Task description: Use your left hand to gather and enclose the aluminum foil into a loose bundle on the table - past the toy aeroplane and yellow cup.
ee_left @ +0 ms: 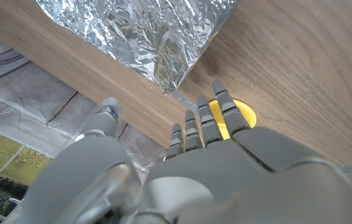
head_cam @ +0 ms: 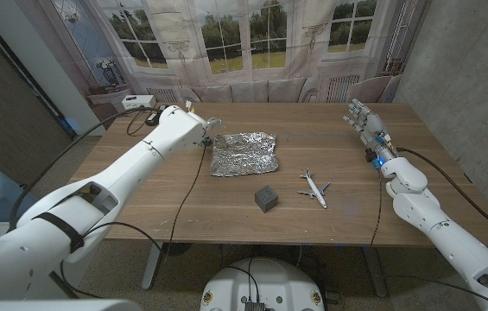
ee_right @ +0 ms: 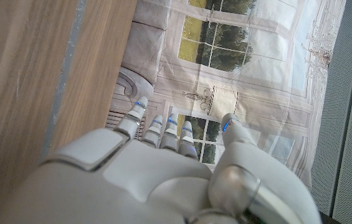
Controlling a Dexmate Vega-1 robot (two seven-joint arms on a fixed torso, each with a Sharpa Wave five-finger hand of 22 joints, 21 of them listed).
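The wooden surface point(head_cam: 330, 229) is being seen from the head view, with a painted window backdrop point(head_cam: 252, 39) being hung behind it. The left arm point(head_cam: 131, 173) is being reached across from the near left corner toward the far left part of the surface. The aluminum foil point(head_cam: 244, 153) is being left lying as a crinkled, mostly flat sheet on the far middle of the surface, just beside the left hand point(head_cam: 193, 128). In the left wrist view the left hand point(ee_left: 207, 134) is being held over the surface with its fingers point(ee_left: 224, 112) extended, slightly apart and clamped on nothing; a corner of the foil point(ee_left: 163, 43) is being seen just beyond the fingertips, apart from them. The yellow cup point(ee_left: 241, 113) is being partly covered by those fingers in the same view. The right hand point(head_cam: 366, 125) is being held at the far right side of the surface, well apart from the foil, its fingers point(ee_right: 163, 127) being kept extended, apart and empty. The toy aeroplane point(head_cam: 314, 187) is being left on the near side of the foil, toward the right. A small dark grey cube point(head_cam: 266, 199) is being left just beside the aeroplane, on its left.
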